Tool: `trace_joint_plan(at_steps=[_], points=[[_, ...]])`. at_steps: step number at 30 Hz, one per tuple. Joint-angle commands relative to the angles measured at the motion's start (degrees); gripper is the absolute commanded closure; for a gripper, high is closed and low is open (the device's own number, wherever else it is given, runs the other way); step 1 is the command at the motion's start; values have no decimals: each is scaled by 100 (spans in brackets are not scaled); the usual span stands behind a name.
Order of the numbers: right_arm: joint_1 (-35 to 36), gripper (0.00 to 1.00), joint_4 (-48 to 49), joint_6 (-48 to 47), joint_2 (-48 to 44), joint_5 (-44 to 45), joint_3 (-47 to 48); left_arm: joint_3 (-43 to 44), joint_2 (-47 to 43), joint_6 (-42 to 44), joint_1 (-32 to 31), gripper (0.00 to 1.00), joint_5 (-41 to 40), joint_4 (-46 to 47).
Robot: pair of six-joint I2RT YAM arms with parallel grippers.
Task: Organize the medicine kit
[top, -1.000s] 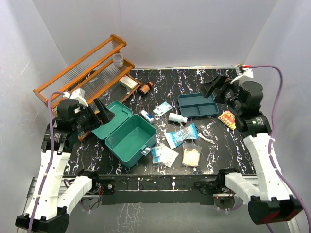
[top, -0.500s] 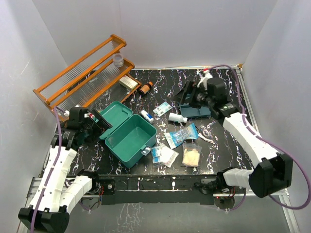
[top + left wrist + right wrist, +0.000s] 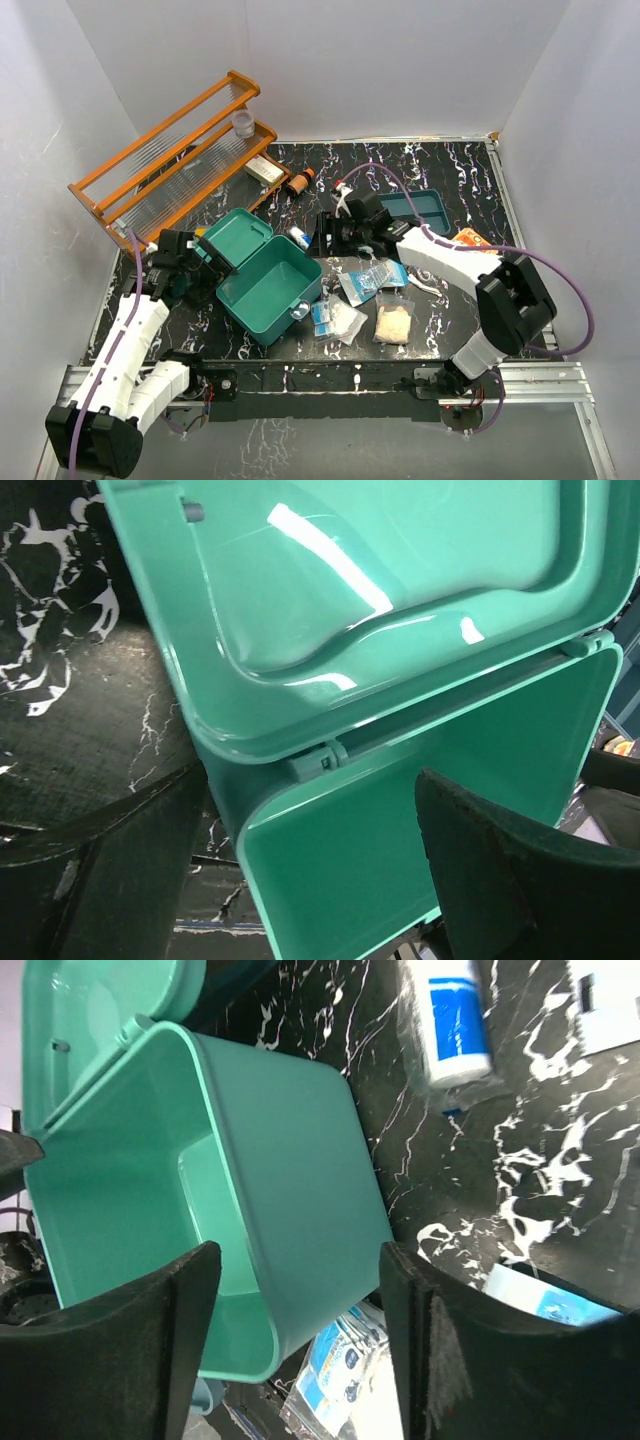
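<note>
Black marbled table (image 3: 465, 170), white walls on three sides. Orange rack (image 3: 165, 150) at far left corner. Your left gripper (image 3: 205, 258) sits at left end of medicine kit (image 3: 268, 282), fingers spread wide either side of hinge line, holding nothing. Kit stands left of centre, lid swung open toward left arm. Your right gripper (image 3: 325, 232) hangs at kit's right side, jaws wide apart, empty. Appears clear of kit wall, though wrist view is unclear. Loose packets (image 3: 375, 280) lie right of kit.

Lab test cell, white panel walls (image 3: 400, 60), black marbled table (image 3: 462, 170)
</note>
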Motion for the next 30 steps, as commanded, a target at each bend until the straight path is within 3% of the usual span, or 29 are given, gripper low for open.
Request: trace_joint_plan(at_steps=[1, 4, 8, 15, 22, 30], points=[[239, 42, 373, -221, 186, -114, 317, -1, 130, 40, -12, 20, 278, 602], [345, 54, 387, -176, 260, -45, 237, 20, 266, 197, -13, 25, 335, 858], [401, 63, 602, 231, 77, 234, -89, 44, 481, 369, -10, 26, 552, 1284], [583, 64, 1327, 1522, -521, 1069, -1010, 186, 849, 633, -13, 26, 648, 1748], [651, 54, 786, 1495, -847, 1844, -655, 778, 871, 1299, -15, 20, -52, 962], [630, 40, 347, 1454, -1589, 2889, -474, 1640, 445, 2790, -15, 18, 437, 439]])
